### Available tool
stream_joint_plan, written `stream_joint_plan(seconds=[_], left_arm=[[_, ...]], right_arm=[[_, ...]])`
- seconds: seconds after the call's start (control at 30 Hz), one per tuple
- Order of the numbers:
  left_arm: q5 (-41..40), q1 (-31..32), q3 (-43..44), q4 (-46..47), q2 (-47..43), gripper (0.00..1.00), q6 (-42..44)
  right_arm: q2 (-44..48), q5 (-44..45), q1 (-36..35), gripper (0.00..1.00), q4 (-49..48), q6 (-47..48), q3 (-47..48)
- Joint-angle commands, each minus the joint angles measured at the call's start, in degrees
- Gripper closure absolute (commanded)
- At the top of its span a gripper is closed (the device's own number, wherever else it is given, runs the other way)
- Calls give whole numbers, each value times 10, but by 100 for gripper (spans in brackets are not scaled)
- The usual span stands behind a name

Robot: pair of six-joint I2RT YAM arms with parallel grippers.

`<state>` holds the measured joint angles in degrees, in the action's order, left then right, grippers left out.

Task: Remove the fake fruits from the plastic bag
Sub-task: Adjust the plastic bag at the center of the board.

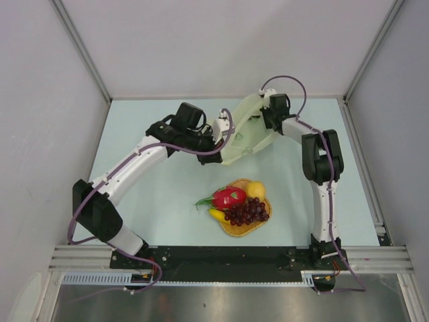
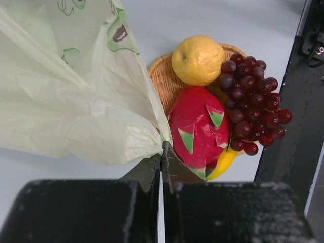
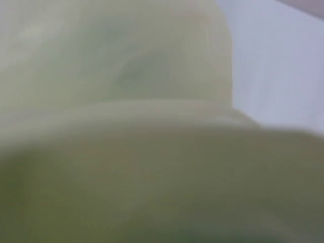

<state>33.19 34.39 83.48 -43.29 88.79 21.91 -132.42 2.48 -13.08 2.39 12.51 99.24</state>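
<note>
The plastic bag (image 1: 247, 131) hangs crumpled between my two grippers at the back of the table. My left gripper (image 1: 220, 129) is shut on the bag's left edge; in the left wrist view the jaws (image 2: 162, 150) pinch the film (image 2: 66, 96). My right gripper (image 1: 267, 115) is at the bag's right side; the bag (image 3: 152, 126) fills the right wrist view and hides the fingers. The dragon fruit (image 1: 229, 196) (image 2: 197, 129), lemon (image 1: 255, 190) (image 2: 197, 59), grape bunch (image 1: 248, 211) (image 2: 253, 101) and banana (image 1: 216, 215) (image 2: 223, 162) lie outside the bag.
The fruits rest on a round orange woven mat (image 1: 238, 230) (image 2: 161, 81) at the table's front centre. A black base rail (image 1: 221, 258) (image 2: 291, 131) runs along the near edge. Grey walls enclose the table on three sides.
</note>
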Motion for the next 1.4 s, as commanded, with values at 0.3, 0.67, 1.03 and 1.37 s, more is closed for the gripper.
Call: stream_joint_plan(seconds=[0.3,0.67,1.03,1.37], left_arm=[[-45,4,-137,168,-217,100,89],[-59,9,-192,178,-199,100,81],[-191,9,-256,157,-195,100,254],[-267,9,-264,132,-154,100,359]], right_arm=[[293,-71,-41,99,38,-86,-224],[291,-34,-70,49,43,-57,-278],[433,17,-123,39,-18,-63,-459],[397,26,-56,39,-103,-53,-410]])
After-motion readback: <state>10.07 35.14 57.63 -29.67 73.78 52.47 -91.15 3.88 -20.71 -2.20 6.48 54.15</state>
